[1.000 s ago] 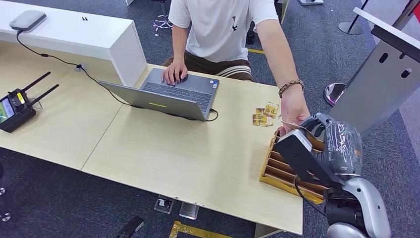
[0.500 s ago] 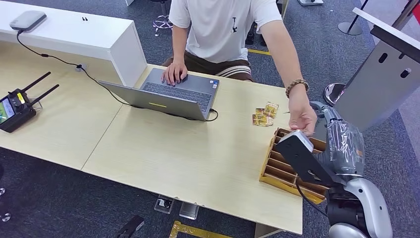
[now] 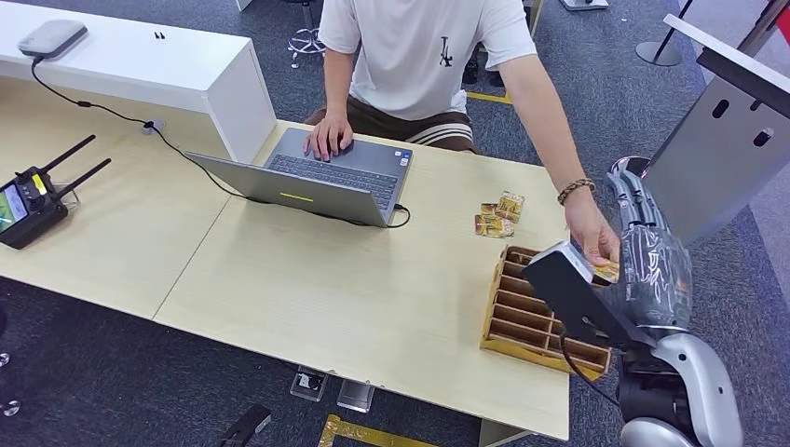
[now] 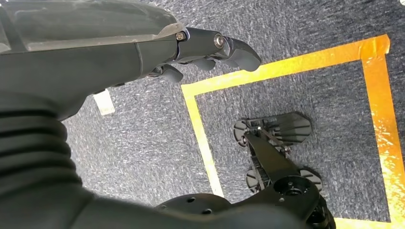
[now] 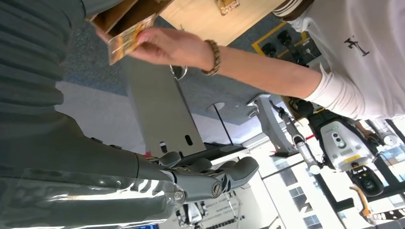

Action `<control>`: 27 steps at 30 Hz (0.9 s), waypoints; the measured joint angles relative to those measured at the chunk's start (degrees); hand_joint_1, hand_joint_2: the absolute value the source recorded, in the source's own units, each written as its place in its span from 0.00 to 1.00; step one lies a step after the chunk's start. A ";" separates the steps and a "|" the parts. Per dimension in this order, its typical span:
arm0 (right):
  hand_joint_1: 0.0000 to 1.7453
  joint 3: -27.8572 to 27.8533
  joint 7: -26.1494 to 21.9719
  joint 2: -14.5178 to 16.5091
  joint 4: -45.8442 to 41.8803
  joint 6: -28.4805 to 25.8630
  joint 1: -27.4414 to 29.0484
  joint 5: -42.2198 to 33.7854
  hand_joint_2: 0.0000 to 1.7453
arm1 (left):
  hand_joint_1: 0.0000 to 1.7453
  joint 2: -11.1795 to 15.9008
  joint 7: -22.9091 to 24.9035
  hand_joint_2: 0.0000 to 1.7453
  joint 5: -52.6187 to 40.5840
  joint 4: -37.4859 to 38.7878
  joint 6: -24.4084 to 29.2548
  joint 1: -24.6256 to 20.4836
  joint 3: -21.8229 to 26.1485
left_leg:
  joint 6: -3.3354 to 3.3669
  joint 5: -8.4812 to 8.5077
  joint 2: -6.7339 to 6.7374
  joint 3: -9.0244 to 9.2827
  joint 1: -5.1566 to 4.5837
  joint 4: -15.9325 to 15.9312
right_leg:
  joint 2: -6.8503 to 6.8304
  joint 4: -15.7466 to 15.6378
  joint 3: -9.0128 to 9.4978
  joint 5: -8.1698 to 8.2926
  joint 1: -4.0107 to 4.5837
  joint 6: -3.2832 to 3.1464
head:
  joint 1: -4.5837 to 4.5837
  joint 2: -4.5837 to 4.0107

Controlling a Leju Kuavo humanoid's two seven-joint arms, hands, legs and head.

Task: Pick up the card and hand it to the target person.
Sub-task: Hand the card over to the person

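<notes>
Handover looked done: a second earlier the card was pinched at the robot's right hand (image 3: 643, 223) with the person's hand closing on it, and by this moment the card (image 3: 606, 271) sat in the person's hand (image 3: 594, 235), drawn back over the far right corner of the slotted wooden organizer (image 3: 531, 317). The right hand had lifted clear, its fingers straightened, apart and holding nothing. In my judgement only withdrawing the arm remained.

Taking the desk from left to right, with the organizer as landmark: well to its left sat a black remote controller (image 3: 28, 200) with two stub antennas, matte plastic on the pale wood-grain tabletop (image 3: 373, 298). Nearer, still left of the organizer, stood an open grey laptop (image 3: 317, 182), smooth metal, a black cable trailing from it, the person's other hand resting on its keys. Just beyond the organizer's far edge lay small gold-printed packets (image 3: 498, 216), glossy and flat. The organizer itself was a shallow tan tray of thin ribs forming narrow slots. The card was thin, stiff, yellow-printed; in the right wrist view it showed its printed face between the person's fingertips (image 5: 125, 38).

The left hand (image 4: 210, 50) hung over grey carpet and yellow floor tape, its dark fingers open and extended, holding nothing.
</notes>
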 joint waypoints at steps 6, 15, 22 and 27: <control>0.00 -1.79 0.94 -1.04 -0.32 0.03 0.87 0.17 1.00 | 0.00 0.00 -0.19 0.00 0.00 0.00 0.01 0.08 0.00 | 0.00 0.00 0.00 0.01 0.00 0.00 | 0.00 0.00 0.00 0.00 0.00 0.00 | -0.01 0.00; 0.00 -4.97 2.14 -3.43 -2.16 0.53 2.99 0.16 1.00 | 0.00 0.20 -0.21 0.00 0.00 0.00 -0.08 0.09 0.00 | 0.00 0.00 0.00 0.01 0.00 0.00 | 0.00 -0.01 0.00 0.00 0.00 0.00 | 0.00 0.00; 0.00 -6.51 2.28 -4.58 -3.09 0.63 3.83 0.13 1.00 | 0.00 0.45 -0.24 0.00 0.00 0.00 -0.24 0.12 0.00 | 0.00 0.00 0.00 0.01 0.00 0.00 | 0.00 -0.01 0.00 0.00 0.00 0.00 | 0.00 0.00; 0.00 -6.84 2.48 -5.16 -3.70 0.80 4.47 -0.07 1.00 | 0.00 0.46 -0.24 0.00 -0.02 0.00 -0.24 0.12 0.00 | 0.00 0.00 0.00 0.00 0.00 0.00 | 0.00 -0.01 0.00 0.00 0.00 0.00 | -0.01 0.00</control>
